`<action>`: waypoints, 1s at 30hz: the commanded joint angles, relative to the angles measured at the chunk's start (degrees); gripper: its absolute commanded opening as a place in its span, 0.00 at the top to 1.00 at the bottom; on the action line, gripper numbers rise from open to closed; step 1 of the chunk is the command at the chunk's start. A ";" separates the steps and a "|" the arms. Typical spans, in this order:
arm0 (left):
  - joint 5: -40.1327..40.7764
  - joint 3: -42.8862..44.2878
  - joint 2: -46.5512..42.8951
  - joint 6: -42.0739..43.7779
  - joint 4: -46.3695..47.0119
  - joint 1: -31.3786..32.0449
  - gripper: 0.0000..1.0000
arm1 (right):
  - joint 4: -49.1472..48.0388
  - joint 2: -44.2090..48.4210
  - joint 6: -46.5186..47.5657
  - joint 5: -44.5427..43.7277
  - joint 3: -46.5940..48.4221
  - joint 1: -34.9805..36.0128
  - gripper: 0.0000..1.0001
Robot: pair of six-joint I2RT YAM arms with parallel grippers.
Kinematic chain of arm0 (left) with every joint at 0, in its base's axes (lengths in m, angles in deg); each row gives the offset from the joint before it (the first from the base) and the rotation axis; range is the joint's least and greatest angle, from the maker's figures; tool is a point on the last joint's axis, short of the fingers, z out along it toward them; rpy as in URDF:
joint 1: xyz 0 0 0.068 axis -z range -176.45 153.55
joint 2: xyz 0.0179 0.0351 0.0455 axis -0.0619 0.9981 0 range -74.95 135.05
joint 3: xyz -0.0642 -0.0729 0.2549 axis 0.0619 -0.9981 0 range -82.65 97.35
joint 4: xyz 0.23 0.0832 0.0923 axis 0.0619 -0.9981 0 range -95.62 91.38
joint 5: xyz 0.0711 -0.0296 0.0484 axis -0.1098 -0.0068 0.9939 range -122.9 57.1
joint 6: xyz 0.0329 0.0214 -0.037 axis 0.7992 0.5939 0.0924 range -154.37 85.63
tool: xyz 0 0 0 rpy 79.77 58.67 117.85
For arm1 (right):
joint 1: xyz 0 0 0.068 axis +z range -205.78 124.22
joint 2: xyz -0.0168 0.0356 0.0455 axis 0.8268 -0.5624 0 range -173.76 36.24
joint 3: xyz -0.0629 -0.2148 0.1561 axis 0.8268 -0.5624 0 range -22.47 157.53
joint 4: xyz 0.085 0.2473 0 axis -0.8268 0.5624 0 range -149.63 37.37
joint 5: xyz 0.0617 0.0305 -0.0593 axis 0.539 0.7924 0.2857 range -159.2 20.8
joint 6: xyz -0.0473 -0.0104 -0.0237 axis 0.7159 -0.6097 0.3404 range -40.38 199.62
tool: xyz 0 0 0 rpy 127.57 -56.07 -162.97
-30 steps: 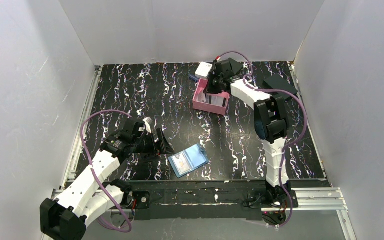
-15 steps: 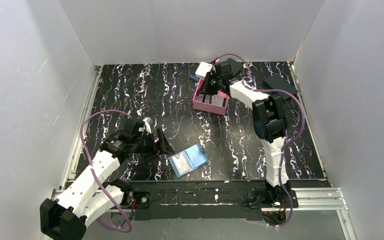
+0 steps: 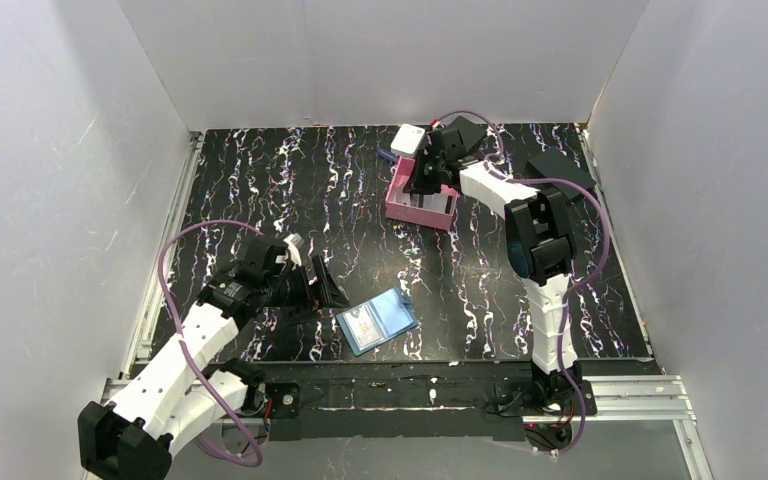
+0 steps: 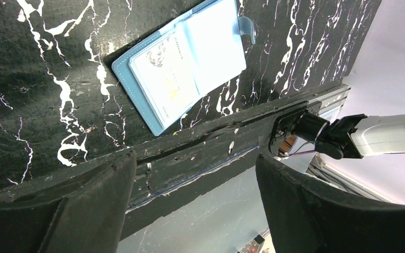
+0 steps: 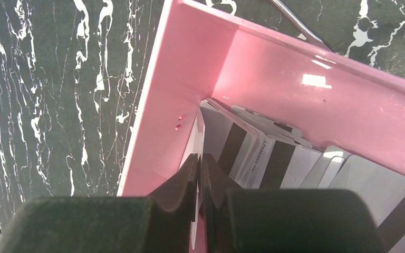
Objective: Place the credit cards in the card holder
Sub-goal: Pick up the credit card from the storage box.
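Observation:
The blue card holder (image 3: pixel 378 320) lies open near the table's front edge, its pale slotted inside up; it also shows in the left wrist view (image 4: pixel 182 60). My left gripper (image 3: pixel 322 290) is open and empty just left of it. Several grey credit cards (image 5: pixel 274 155) with dark stripes lie in the pink tray (image 3: pixel 422 195). My right gripper (image 5: pixel 200 174) reaches into the tray's left end and is shut on one pale credit card (image 5: pixel 197 132) held edge-on between the fingers.
A small white box (image 3: pixel 407 139) sits behind the pink tray (image 5: pixel 190 68). A flat black box (image 3: pixel 560 166) lies at the back right. White walls enclose the table on three sides. A metal rail runs along the front edge (image 3: pixel 620 390).
The right gripper has shifted slightly within the pink tray. The left arm has barely moved. The card holder has not moved.

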 commanded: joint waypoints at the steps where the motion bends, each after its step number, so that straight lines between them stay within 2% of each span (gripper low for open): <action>1: -0.48 4.48 -1.05 -0.08 -1.04 -0.01 0.18 | 1.92 4.85 2.08 -2.28 4.56 -0.11 0.89; 4: -0.14 6.78 -0.82 -0.11 -1.93 -0.03 0.16 | 2.23 8.43 2.24 -1.27 5.51 -1.51 0.94; 8: -0.50 9.30 -1.09 -1.91 -1.59 -0.02 0.07 | 1.86 15.21 2.81 -0.15 2.57 -3.25 0.99; 12: -3.32 10.03 -1.80 -5.44 3.43 -0.01 0.06 | -0.43 23.16 2.05 8.15 -4.29 -3.32 0.99; 17: -9.38 6.61 -2.94 -13.28 19.88 -0.01 0.06 | -17.48 31.60 -11.60 30.67 -20.06 -2.31 0.99; 20: -9.64 2.86 -4.76 -19.23 32.58 0.03 0.06 | -33.66 35.18 -24.39 38.94 -29.68 -0.63 0.99; 23: -8.26 0.08 -5.43 -22.69 39.14 -0.02 0.10 | -45.20 38.24 -34.84 41.24 -36.36 2.33 0.99; 30: -5.19 -1.58 -7.26 -23.95 38.35 0.02 0.31 | -57.33 41.42 -45.94 38.22 -42.12 8.36 0.99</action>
